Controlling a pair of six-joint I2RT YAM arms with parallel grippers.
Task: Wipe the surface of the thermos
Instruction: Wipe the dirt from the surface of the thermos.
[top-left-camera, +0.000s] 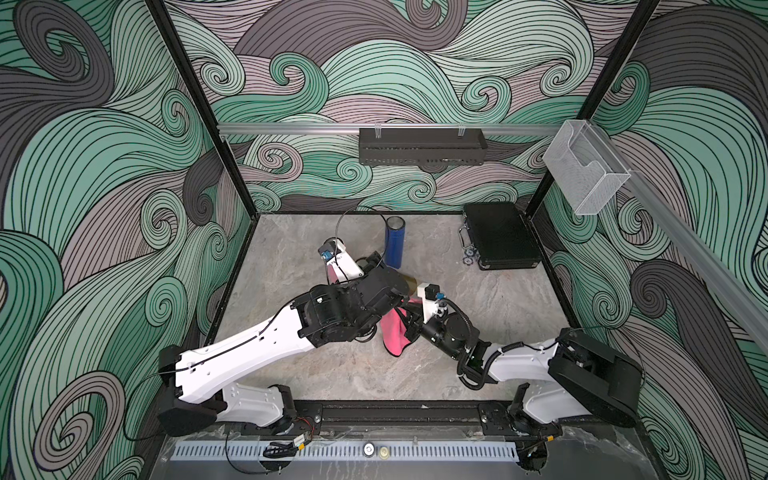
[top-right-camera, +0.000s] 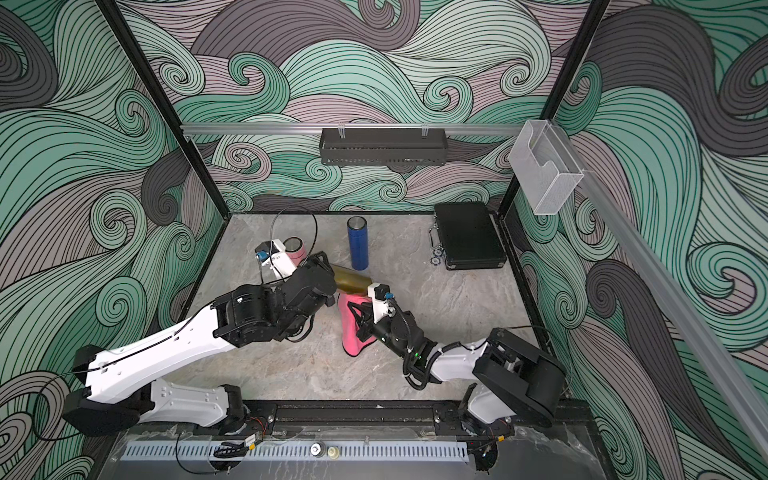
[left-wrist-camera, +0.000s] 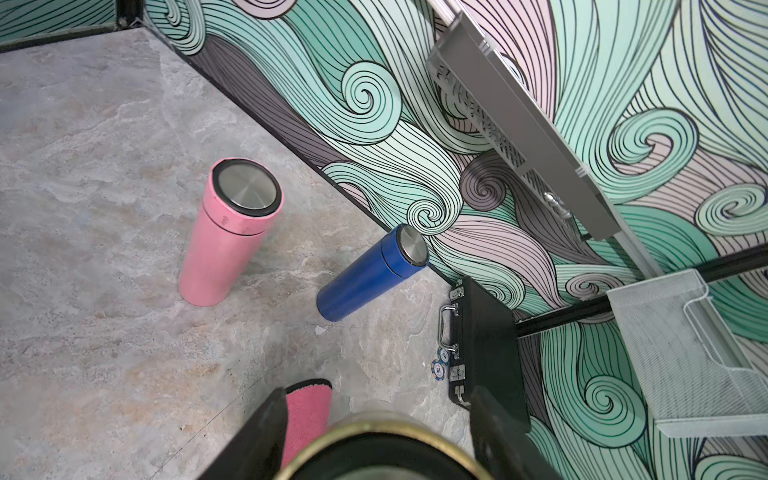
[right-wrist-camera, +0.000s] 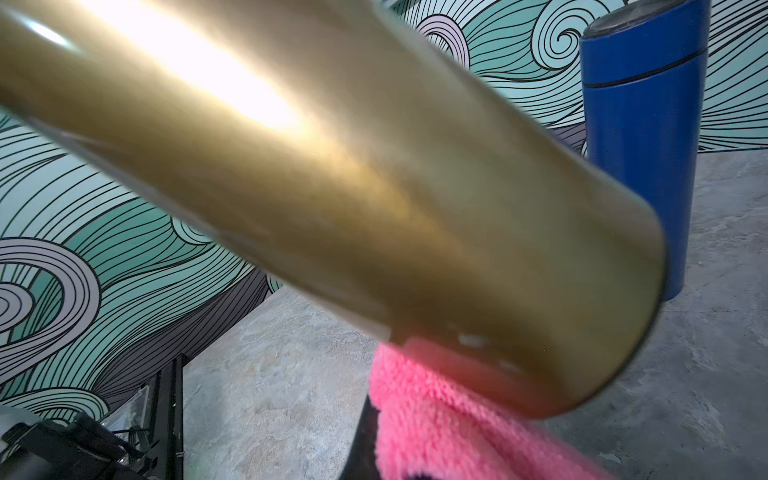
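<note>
A gold thermos is held lying sideways above the table, its rim between the fingers of my left gripper, which is shut on it. Its shiny side fills the right wrist view. My right gripper is shut on a pink cloth, and the cloth's upper edge presses against the underside of the thermos near its free end. The rest of the cloth hangs down toward the table. The cloth hides only part of the right jaws.
A pink thermos and a blue thermos stand upright toward the back wall. A black case lies at the back right with poker chips beside it. A black shelf and a white mesh holder hang on the walls.
</note>
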